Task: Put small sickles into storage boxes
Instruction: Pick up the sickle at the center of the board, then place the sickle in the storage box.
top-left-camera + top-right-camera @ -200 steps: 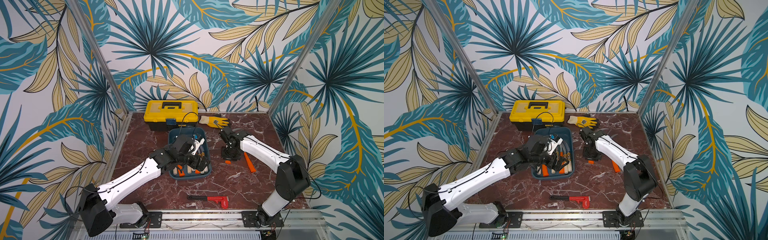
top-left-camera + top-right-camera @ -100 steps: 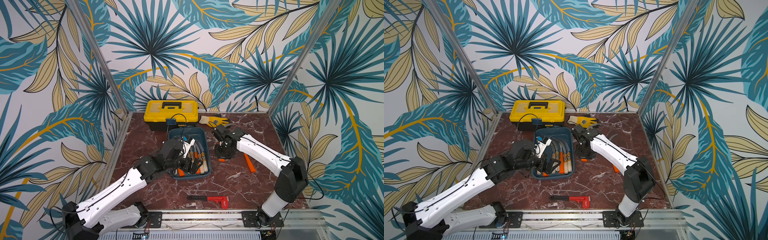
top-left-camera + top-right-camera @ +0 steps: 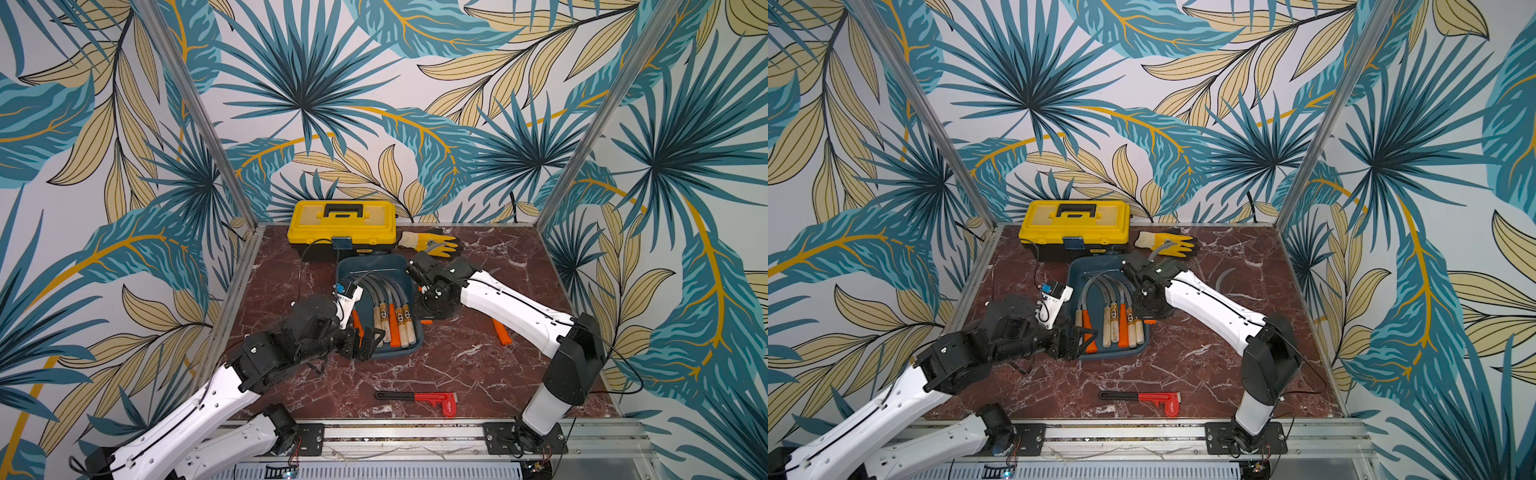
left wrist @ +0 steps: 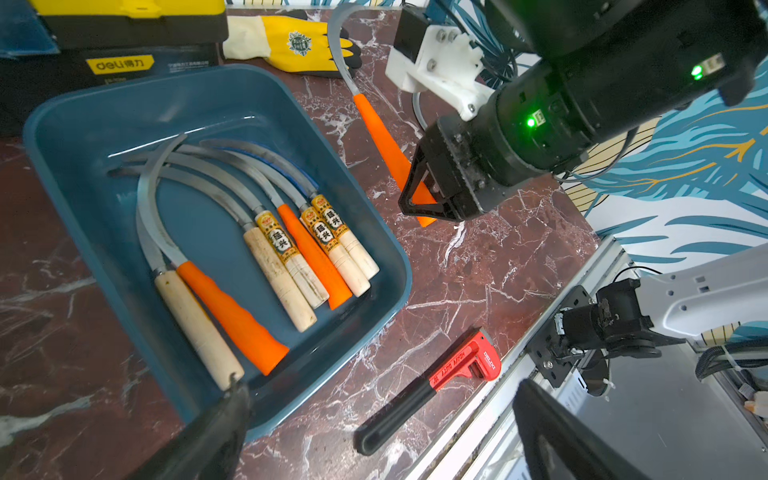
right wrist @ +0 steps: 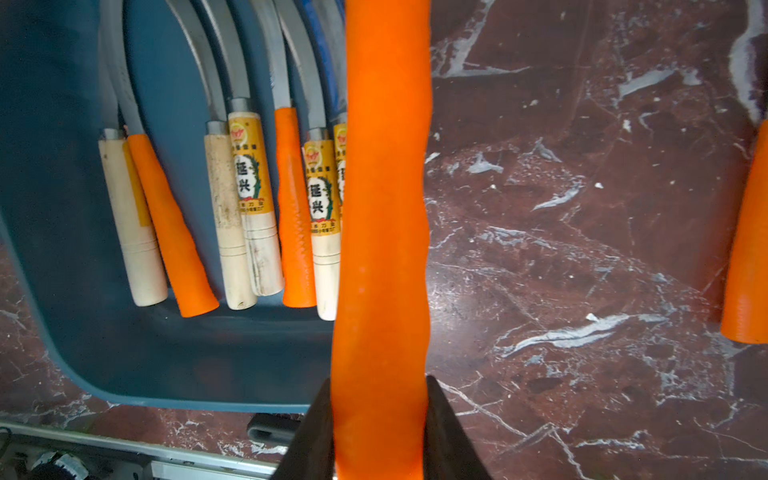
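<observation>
Red-brown marble table [image 3: 478,365], palm-leaf walls around. Nearest, the left gripper [image 3: 371,340] stood wide open and empty at the tray's [image 5: 124,353] near corner. Farther back, the right gripper [image 5: 379,399] was clamped on an orange-handled sickle [image 5: 384,187], apparently raised just outside the rim. About seven sickles [image 4: 282,249] lay inside. This looked like the carrying step — next, shift it over the rim and let go. A stray sickle [image 3: 498,332] lay on the far side of those fingers.

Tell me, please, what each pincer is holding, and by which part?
The right pincer is shut on an orange-handled sickle, near the butt end of its handle. The left pincer is open and holds nothing.
</observation>
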### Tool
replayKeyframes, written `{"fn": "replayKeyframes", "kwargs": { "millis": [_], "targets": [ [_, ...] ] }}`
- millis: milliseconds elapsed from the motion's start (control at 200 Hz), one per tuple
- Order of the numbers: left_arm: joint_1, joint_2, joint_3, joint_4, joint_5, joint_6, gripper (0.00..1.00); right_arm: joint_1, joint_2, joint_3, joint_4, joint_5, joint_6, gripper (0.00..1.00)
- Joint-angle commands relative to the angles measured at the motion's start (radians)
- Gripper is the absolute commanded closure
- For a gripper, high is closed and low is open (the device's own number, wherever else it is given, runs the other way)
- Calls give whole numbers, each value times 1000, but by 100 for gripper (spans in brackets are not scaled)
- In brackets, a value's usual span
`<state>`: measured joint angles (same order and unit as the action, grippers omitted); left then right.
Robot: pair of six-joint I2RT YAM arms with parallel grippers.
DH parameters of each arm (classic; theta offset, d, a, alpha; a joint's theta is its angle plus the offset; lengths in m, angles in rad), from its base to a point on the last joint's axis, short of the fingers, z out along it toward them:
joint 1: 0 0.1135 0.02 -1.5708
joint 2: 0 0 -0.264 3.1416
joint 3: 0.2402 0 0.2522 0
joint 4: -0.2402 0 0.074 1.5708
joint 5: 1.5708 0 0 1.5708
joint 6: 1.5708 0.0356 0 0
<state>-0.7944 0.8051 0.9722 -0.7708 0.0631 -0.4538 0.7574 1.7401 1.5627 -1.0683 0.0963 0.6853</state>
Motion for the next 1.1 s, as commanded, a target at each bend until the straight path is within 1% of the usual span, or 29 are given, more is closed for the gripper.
{"fn": "replayKeyframes", "kwargs": {
  "millis": [0, 20, 30, 65, 220, 416, 796, 931, 1096],
  "targets": [
    [4, -56, -16, -64, -31, -36, 0, 40, 48, 36, -13, -2, 20, 87],
    [4, -64, -20, -71, -33, -39, 1, 40, 57, 44, -13, -2, 20, 87],
    [4, -69, -22, -73, -35, -42, 1, 62, 61, 46, -12, -3, 20, 87],
    [4, -82, -25, -84, -40, -48, 1, 83, 77, 56, -9, -5, 23, 87],
    [4, -144, -38, -139, -66, -76, 1, 144, 160, 117, 6, -29, 28, 87],
    [4, -203, -53, -196, -84, -103, 1, 190, 258, 178, 47, -79, 23, 87],
    [4, -202, -40, -225, -102, -111, 0, 194, 415, 280, 108, -150, -12, 87],
    [4, -198, -42, -225, -105, -112, 1, 194, 471, 326, 108, -154, -28, 86],
    [4, -197, -40, -225, -106, -117, 1, 193, 530, 367, 97, -159, -51, 82]
  ]
}}
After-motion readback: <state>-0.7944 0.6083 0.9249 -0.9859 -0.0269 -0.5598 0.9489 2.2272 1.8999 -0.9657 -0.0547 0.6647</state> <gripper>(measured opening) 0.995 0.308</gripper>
